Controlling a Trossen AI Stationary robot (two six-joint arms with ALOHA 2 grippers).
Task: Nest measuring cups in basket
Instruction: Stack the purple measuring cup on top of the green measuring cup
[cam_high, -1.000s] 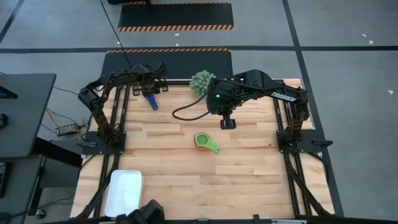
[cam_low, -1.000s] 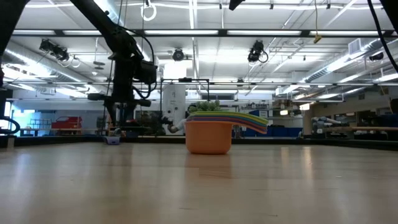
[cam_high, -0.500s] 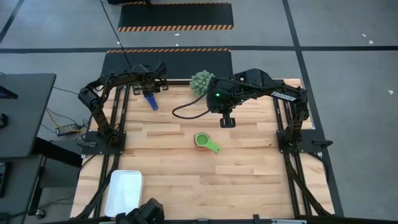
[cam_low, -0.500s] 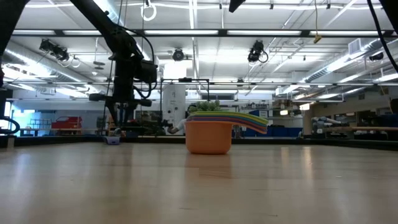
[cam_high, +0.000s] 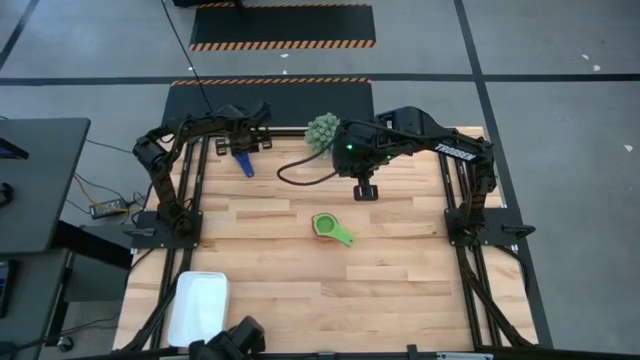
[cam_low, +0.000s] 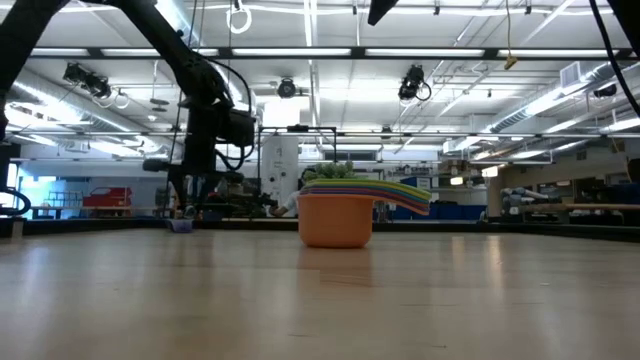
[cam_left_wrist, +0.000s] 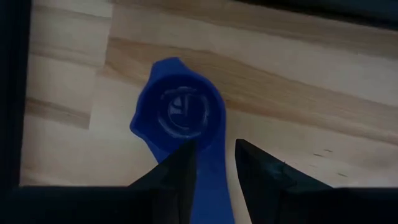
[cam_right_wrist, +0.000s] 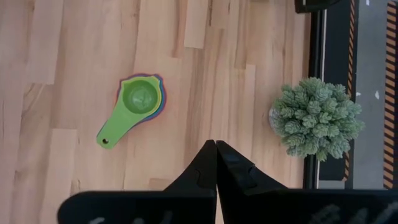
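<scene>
The left pincer, astride the dark blue cup's handle, has barely moved. The right pincer, fingers together, still hovers clear of the nested stack, so nesting stalls and the basket waits.

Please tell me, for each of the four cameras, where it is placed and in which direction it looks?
High view: above the table, looking straight down; both arms, the white basket and the nested cups show.
Low view: at table-top height, looking level across; the nested cups and an arm beyond show.
Left wrist view: on the left arm, looking down past the left gripper astride the dark blue cup.
Right wrist view: on the right arm, looking down past the shut right gripper.
Shared: the right wrist and high views both show the spiky plant.
</scene>
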